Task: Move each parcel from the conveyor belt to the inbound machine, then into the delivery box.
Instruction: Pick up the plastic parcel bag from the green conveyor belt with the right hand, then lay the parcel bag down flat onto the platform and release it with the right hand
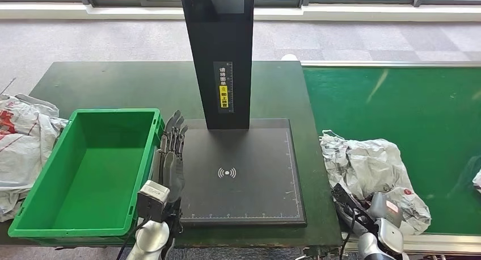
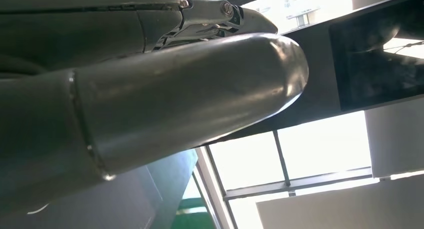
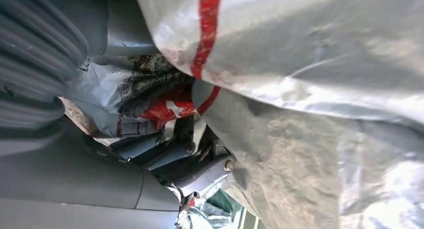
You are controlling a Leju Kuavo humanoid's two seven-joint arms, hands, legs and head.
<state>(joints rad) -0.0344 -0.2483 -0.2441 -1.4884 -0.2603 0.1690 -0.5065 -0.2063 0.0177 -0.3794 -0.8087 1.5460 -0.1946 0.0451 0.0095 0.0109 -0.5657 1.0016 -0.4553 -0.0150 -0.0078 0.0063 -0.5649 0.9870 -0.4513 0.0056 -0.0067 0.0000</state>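
Right robot hand (image 1: 363,212) gripping parcel (image 1: 371,163) on green conveyor belt (image 1: 420,118)

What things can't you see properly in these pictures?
- Right hand's fingers: head view, hidden under the crumpled grey parcel; wrist view too close to show the grip.
- Parcels beside the green box: cut off by the left edge.
- Scanner post: top cut off.
- Left hand: wrist view blocked by its thumb.

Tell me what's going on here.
The robot's right hand has its fingers dug into a crumpled grey parcel at the edge of the green conveyor belt. The left hand waits open between the empty green delivery box and the black inbound machine.
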